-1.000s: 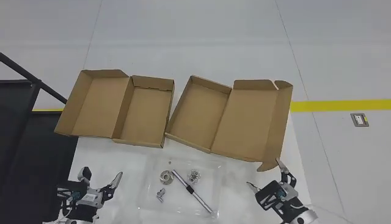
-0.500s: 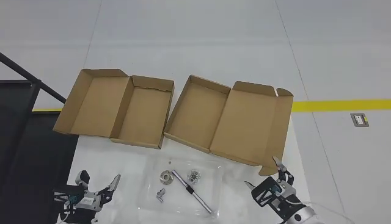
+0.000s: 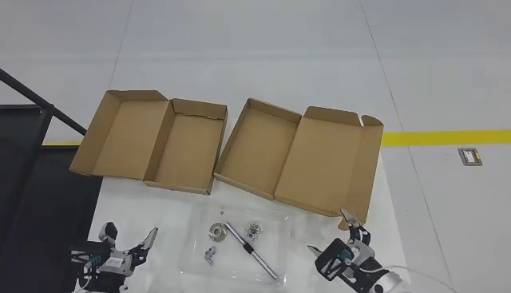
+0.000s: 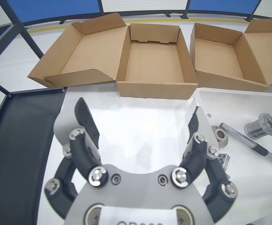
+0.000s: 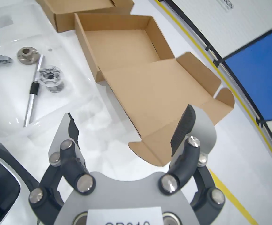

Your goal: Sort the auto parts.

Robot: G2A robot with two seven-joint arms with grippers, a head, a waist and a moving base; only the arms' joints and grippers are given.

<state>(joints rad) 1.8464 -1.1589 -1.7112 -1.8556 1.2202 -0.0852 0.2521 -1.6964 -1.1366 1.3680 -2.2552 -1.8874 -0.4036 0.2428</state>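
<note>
You are at the first pick: left gripper (image 4: 138,106) and right gripper (image 5: 129,112) gape empty, so reach for the rod (image 4: 239,135).

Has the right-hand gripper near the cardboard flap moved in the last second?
Yes. In the top view the right gripper has slid sideways toward the metal rod, which has stayed put.
</note>
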